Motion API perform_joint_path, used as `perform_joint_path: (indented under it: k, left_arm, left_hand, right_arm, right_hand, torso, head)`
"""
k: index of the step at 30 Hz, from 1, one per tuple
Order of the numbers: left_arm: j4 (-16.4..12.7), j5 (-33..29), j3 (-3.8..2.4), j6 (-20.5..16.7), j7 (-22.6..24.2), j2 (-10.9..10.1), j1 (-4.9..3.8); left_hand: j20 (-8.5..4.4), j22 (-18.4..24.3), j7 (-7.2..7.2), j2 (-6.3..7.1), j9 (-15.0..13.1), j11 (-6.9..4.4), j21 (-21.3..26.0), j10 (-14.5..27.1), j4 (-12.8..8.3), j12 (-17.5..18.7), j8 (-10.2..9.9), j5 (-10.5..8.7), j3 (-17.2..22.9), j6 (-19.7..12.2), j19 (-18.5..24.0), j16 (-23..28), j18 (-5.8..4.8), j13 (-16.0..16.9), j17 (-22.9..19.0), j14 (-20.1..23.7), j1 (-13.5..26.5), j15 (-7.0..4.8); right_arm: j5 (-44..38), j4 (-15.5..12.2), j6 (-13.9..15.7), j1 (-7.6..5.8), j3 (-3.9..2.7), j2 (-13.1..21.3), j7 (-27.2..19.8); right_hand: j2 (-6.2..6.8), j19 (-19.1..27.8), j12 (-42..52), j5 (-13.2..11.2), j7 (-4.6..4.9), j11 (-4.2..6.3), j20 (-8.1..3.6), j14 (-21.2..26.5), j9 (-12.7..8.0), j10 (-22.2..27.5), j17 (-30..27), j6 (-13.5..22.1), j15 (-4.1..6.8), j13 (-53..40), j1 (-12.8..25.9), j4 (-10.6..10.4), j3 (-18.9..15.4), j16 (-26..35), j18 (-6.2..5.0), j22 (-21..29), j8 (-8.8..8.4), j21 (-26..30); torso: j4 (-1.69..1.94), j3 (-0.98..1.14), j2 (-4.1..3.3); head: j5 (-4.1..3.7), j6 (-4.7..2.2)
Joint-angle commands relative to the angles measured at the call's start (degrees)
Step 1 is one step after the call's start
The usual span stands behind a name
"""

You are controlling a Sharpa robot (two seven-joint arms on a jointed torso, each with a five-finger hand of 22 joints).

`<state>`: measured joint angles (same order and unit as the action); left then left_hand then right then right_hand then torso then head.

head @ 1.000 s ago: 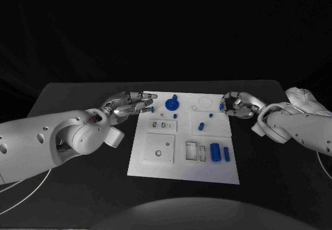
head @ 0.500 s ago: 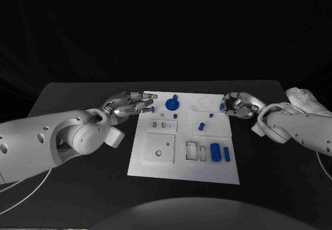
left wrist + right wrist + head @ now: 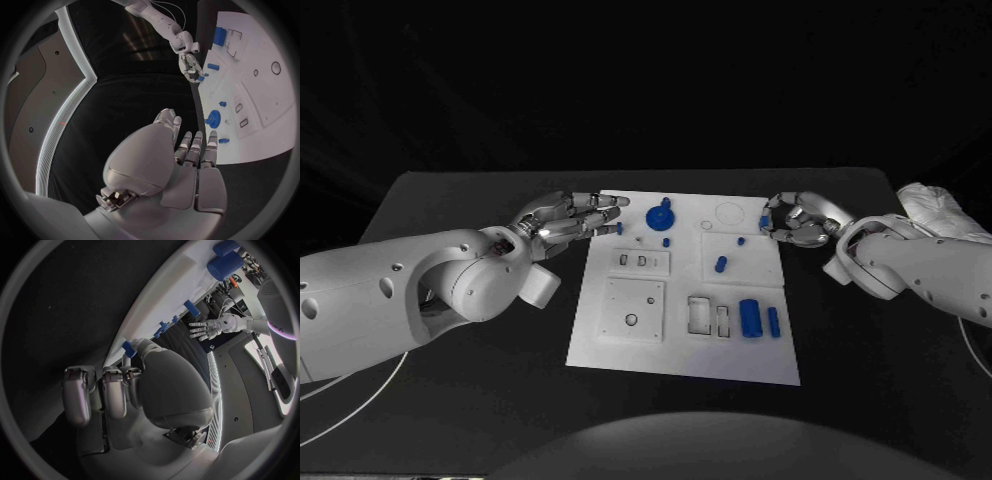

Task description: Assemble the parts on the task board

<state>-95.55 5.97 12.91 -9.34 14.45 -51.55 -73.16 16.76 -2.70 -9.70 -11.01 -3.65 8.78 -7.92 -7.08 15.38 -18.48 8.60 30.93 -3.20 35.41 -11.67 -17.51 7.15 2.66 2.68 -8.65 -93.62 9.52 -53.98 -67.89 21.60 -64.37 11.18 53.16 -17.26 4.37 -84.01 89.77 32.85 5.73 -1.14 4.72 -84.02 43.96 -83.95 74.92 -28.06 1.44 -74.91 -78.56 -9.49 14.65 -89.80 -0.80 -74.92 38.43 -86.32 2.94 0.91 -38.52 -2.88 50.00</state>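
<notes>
Head view: right hand (image 3: 796, 221) fingers pinch a small blue part (image 3: 763, 221) at the task board (image 3: 684, 345) edge; left hand (image 3: 570, 217) fingers spread, empty. Next, seating that part likely.

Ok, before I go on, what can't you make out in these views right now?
- Right hand: a small blue part sits at its fingertips; the thumb hides whether it is pinched, right wrist view.
- Left hand: fingertip contact with the board, too small, head view.
- Small board slots: too small.

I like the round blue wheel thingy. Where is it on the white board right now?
In the head view, the round blue part sits near the task board's far edge, left of middle, close to the left hand's fingertips.
</notes>
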Motion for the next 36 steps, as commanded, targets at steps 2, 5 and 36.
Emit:
perform_joint_path:
  k: [2, 5, 36]
  left_arm:
    - [-0.1, 0.3, -0.04, 0.9, 0.3, 0.0, -0.01]
    - [0.0, 0.3, -0.04, 0.9, 0.3, 0.0, -0.01]
    - [0.6, 0.3, -0.04, 0.8, 0.5, 1.5, -0.01]
  left_hand:
    - [0.02, 0.0, -0.34, -0.02, 0.0, 0.41, -0.2, 0.0, 0.0, -0.3, 0.3, 0.31, 0.5, 0.0, -0.3, -0.3, -0.35, 0.1, 0.1, 0.0, -0.6, 0.27]
    - [0.02, 0.0, -0.34, -0.02, 0.0, 0.41, -0.2, 0.0, 0.0, -0.3, 0.3, 0.31, 0.5, 0.0, -0.3, -0.3, -0.35, 0.1, 0.1, 0.0, -0.6, 0.27]
    - [0.01, 0.0, -0.38, 0.03, 0.0, 0.44, -0.2, 0.0, 0.1, -0.3, 0.3, 0.28, 0.6, -0.1, -0.4, -0.3, -0.44, 0.1, 0.0, 0.1, -0.5, 0.25]
  right_arm:
    - [1.9, -1.0, 2.7, -0.37, -0.05, 0.1, -1.9]
    - [2.3, -2.4, 3.4, -1.38, -0.08, 0.5, -2.3]
    - [-4.3, -12.5, -5.4, -6.63, -0.11, -10.0, 5.8]
  right_hand:
    - [-0.42, -2.5, 0.2, 0.5, 0.07, -0.15, 0.30, -6.0, -0.1, -6.1, 15.1, -0.9, 0.03, -15.1, 0.0, 0.1, 0.4, -0.2, -0.37, -13.5, 0.59, 0.1]
    - [-0.33, -2.6, 0.2, 0.7, 0.10, -0.17, 0.28, -6.0, -0.3, -6.1, 15.1, -1.5, 0.03, -15.1, 0.2, 0.1, 0.5, -0.2, -0.34, -13.6, 0.82, 0.0]
    - [0.06, -1.4, 0.2, 1.9, 0.30, -0.32, 0.33, -6.0, -1.1, -6.1, 15.1, -1.4, -0.08, -15.1, 1.4, -0.5, 0.5, -0.2, -0.74, -13.0, 0.62, 1.3]
  torso:
    - [-0.04, -0.04, 0.06]
    - [0.02, 0.01, 0.04]
    - [0.46, 0.11, 0.05]
  head:
    - [0.05, 0.00]
    - [-0.04, 0.00]
    - [-0.28, 0.00]
